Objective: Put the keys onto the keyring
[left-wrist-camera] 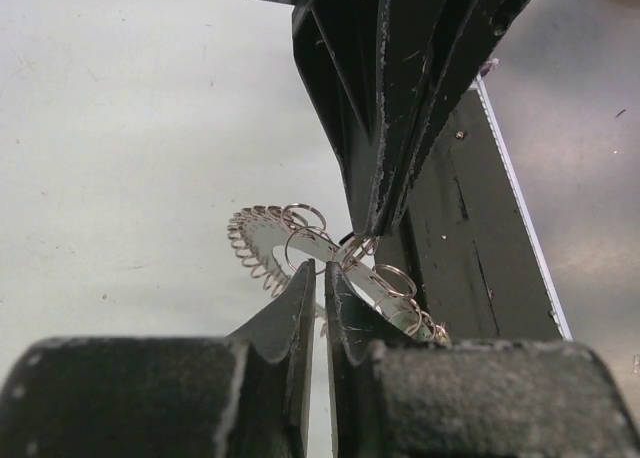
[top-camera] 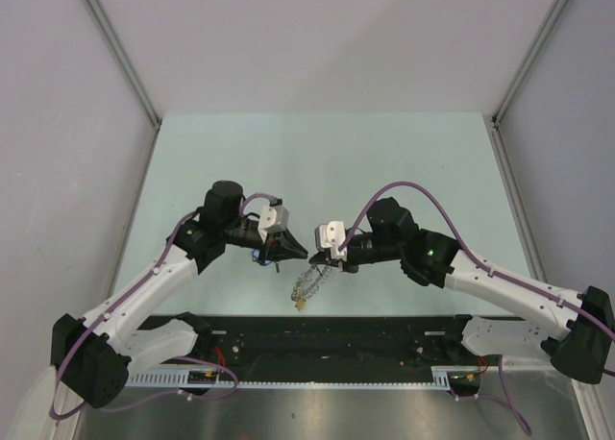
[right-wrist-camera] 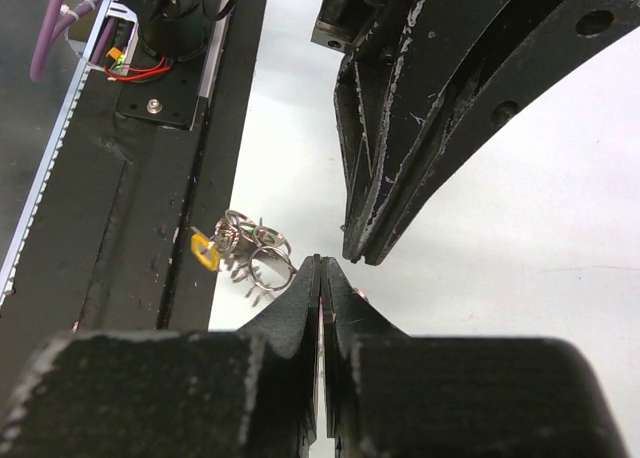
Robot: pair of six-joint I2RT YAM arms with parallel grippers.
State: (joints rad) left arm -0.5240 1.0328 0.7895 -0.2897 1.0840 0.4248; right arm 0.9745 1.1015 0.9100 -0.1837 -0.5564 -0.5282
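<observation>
The keyring (top-camera: 309, 284) is a flat grey ring fringed with small silvery rings and a yellow tag (right-wrist-camera: 205, 250). It sits just in front of the arms' base rail. My right gripper (top-camera: 322, 257) is shut on its edge, and the left wrist view shows those fingertips pinching the ring (left-wrist-camera: 262, 240). My left gripper (top-camera: 291, 250) is shut to a thin slit with nothing showing in it, and its tips (left-wrist-camera: 320, 273) almost touch the ring. A small blue piece (top-camera: 258, 256), perhaps the blue-tagged key, shows under the left gripper's body. The black-tagged key is out of view.
The black base rail (top-camera: 336, 339) runs along the near table edge, close beside the keyring, and also shows in the right wrist view (right-wrist-camera: 120, 238). Grey walls enclose the pale green table (top-camera: 327, 161) on the left, right and far sides.
</observation>
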